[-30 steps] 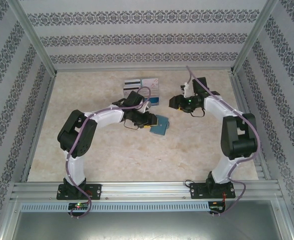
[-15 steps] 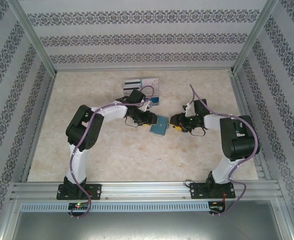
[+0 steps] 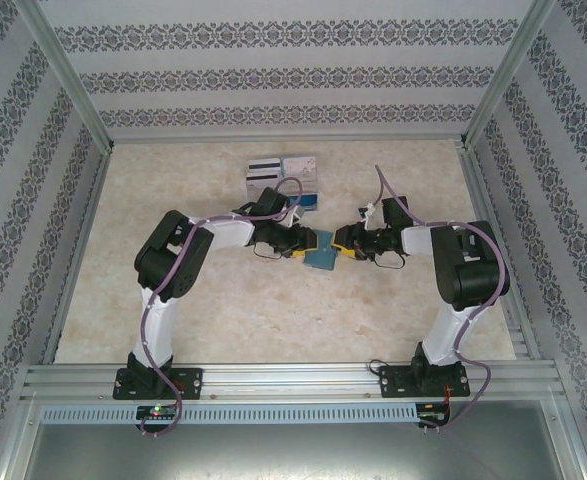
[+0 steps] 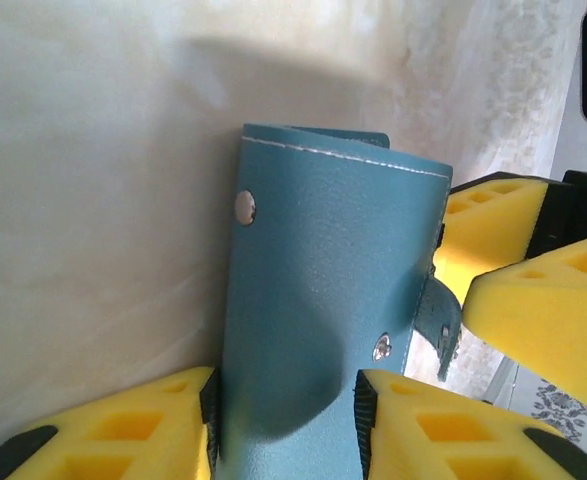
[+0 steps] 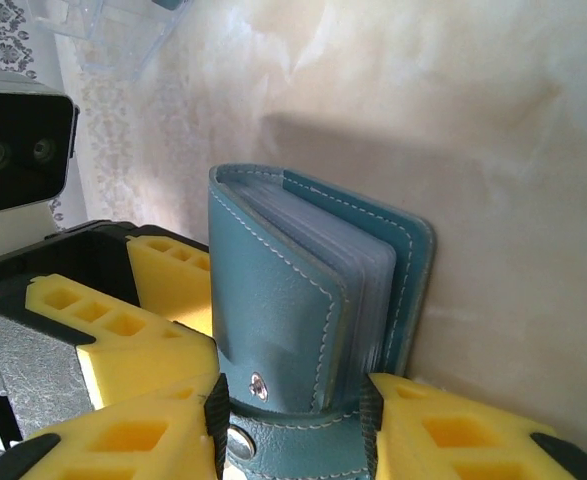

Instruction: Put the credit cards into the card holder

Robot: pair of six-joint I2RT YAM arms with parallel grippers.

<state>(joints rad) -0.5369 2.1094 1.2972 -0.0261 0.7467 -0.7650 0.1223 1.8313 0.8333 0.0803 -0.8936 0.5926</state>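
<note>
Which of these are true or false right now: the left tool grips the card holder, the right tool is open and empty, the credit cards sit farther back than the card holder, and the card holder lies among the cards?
1. The left tool grips the card holder. True.
2. The right tool is open and empty. False: it clamps the same card holder from the opposite side.
3. The credit cards sit farther back than the card holder. True.
4. The card holder lies among the cards. False: it is held between the two tools, apart from the cards.
</note>
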